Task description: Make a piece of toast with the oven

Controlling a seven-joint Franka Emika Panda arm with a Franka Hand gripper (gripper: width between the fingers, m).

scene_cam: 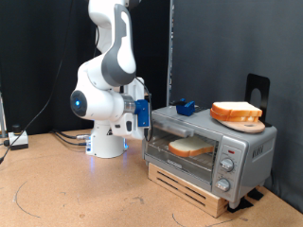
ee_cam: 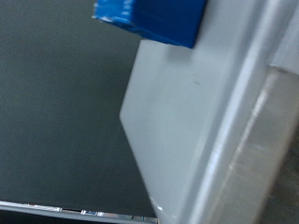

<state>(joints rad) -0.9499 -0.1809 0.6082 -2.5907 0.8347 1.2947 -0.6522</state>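
The arm point(scene_cam: 106, 71) is standing at the exterior view's left, reaching down so that the claw point(scene_cam: 141, 113), with its blue parts, is hanging just beside the left end of the oven point(scene_cam: 210, 147). The piece of toast point(scene_cam: 191, 148) is lying inside the oven behind the closed glass door point(scene_cam: 187, 149) – to the right of the claw and slightly lower than it, apart from it. Further right of the claw, and at about its height, two more slices are resting on a round wooden plate point(scene_cam: 244, 123) on the oven's top. The knobs point(scene_cam: 226, 168) are sitting down the oven's right panel, well apart from the claw. A small blue object point(scene_cam: 185, 107) is lying on the oven's top, near the claw.

The exterior view is showing the whole scene; the wrist view is showing none of the toast or the plate – only a blue part point(ee_cam: 154, 19) close to the lens, a pale grey flat surface point(ee_cam: 192, 121) running slantwise, and a dark background. The grey surface cannot be identified from this view alone.

Neither view is showing the fingertips clearly: whether the claw is released or clenched cannot be told. Nothing is appearing between its fingers, and contact with the oven cannot be confirmed.
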